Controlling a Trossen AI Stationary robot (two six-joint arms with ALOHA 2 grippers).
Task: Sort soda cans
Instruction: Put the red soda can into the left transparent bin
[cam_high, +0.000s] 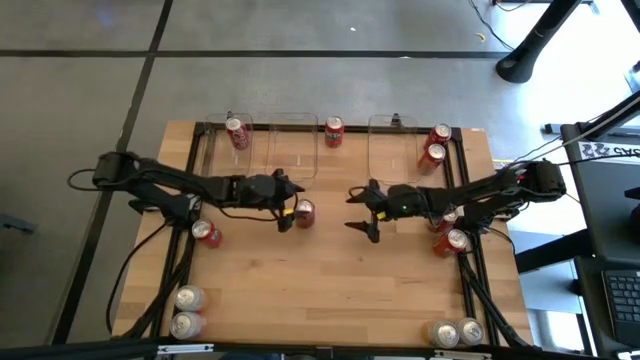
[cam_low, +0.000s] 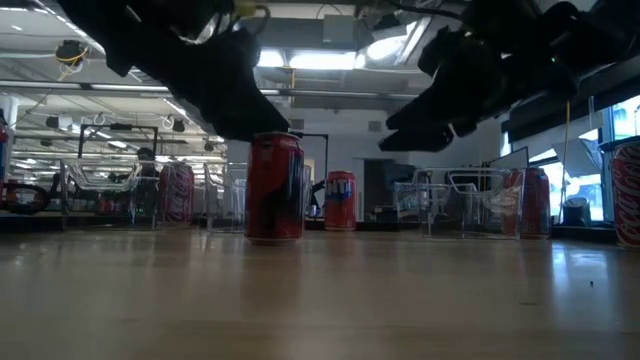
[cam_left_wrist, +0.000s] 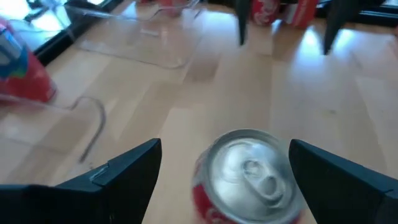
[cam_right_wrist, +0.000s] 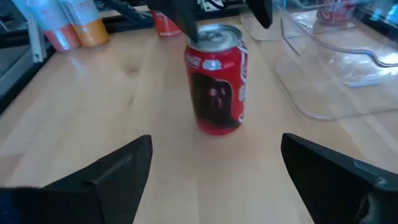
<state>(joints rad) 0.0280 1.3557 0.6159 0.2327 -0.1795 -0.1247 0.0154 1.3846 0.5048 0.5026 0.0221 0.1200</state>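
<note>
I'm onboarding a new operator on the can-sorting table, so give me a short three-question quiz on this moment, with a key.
1. True or false: the left gripper has its fingers open on either side of the red can at mid-table.
2. Which bin holds a can? A) the left bin B) the middle bin C) neither
3. Fill in: the right gripper is open and holds ____.

Key:
1. True. The left wrist view shows the can's top between the spread fingers.
2. A. A red can lies in the left bin, while the middle one holds none.
3. Nothing. It hovers apart from the mid-table can, facing it.
</note>
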